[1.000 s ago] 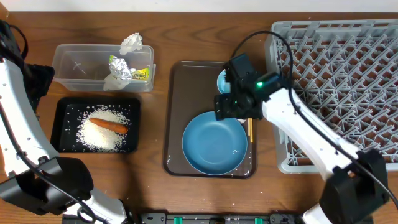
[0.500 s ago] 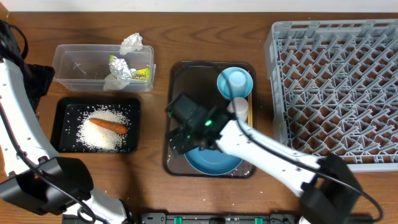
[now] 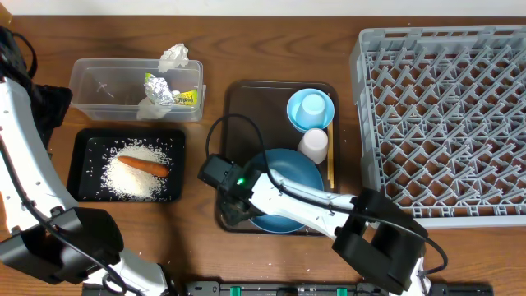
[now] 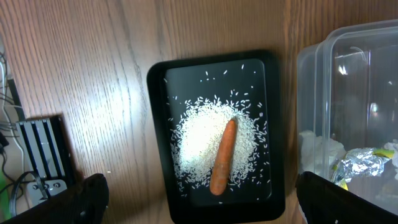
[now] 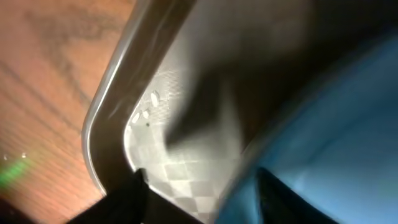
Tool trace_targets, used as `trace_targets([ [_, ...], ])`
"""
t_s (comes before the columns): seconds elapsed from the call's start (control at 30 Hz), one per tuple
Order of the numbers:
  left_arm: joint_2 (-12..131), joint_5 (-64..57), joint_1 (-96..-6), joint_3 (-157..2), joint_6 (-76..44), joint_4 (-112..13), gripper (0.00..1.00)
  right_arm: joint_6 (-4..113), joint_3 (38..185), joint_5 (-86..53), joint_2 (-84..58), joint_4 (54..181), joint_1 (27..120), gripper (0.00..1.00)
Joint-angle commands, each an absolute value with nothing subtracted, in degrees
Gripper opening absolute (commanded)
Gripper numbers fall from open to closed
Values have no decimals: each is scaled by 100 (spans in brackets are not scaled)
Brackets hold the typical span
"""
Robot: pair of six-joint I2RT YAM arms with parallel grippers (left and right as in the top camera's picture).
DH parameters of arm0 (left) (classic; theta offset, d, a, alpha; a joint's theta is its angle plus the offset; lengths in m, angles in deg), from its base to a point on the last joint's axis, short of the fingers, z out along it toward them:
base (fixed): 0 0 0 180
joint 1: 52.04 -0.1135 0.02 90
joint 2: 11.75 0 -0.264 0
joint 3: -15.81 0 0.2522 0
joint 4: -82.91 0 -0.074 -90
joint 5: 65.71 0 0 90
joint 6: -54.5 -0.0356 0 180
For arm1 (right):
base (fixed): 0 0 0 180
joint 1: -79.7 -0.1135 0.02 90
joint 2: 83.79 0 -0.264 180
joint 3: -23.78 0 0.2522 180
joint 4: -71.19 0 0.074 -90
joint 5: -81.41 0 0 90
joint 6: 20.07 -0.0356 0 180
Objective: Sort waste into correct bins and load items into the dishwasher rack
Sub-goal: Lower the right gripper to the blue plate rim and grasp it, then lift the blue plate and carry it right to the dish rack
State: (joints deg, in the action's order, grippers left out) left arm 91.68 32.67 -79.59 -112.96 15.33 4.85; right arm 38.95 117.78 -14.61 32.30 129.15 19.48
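My right gripper is low at the lower-left corner of the brown serving tray. Its jaws are open across the left rim of the large blue bowl. In the blurred right wrist view, one finger is over the tray floor and the other over the bowl. The light-blue cup stands on its saucer, with the white cup and the chopsticks beside it. My left gripper is open and empty, high above the black tray, which holds rice and the carrot.
The clear tub holds the foil wad, the wrapper and tissue at its rim. The grey rack fills the right side. A black fixture lies at the table's front edge, to the front right of the black tray.
My right arm has swung from the tray's upper right down to its lower-left corner, at the bowl's left rim. The two cups came into view. The left arm has not moved.
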Motion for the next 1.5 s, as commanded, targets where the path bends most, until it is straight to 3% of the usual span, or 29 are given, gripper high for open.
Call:
trace_targets([
  [0.0,9164,3381,-7976,-11333,1563,511,98,3866,11837,-1395,3234,12907,1923,36],
  [0.07,9164,3381,-7976,-11333,1563,511,98,3866,11837,-1395,3234,12907,1926,28],
  [0.2,9164,3381,-7976,-11333,1566,511,98,3866,11894,-1474,3208,12935,1926,1],
  [0.57,9164,3381,-7976,-11333,1563,511,98,4410,13166,-1828,2747,13949,1996,1],
  [0.77,9164,3381,-7979,-11333,1563,511,98,4802,13947,-1740,2074,14546,2544,1],
  [1.0,9164,3381,-7976,-11333,1563,511,98,5335,13995,-2016,909,14738,4151,1],
  [1.2,9164,3381,-7976,-11333,1563,511,98,6570,13995,-3926,273,14570,6723,1],
  [1.47,9164,3381,-7976,-11333,1566,511,98,6762,13923,-5522,570,13838,9132,1],
])
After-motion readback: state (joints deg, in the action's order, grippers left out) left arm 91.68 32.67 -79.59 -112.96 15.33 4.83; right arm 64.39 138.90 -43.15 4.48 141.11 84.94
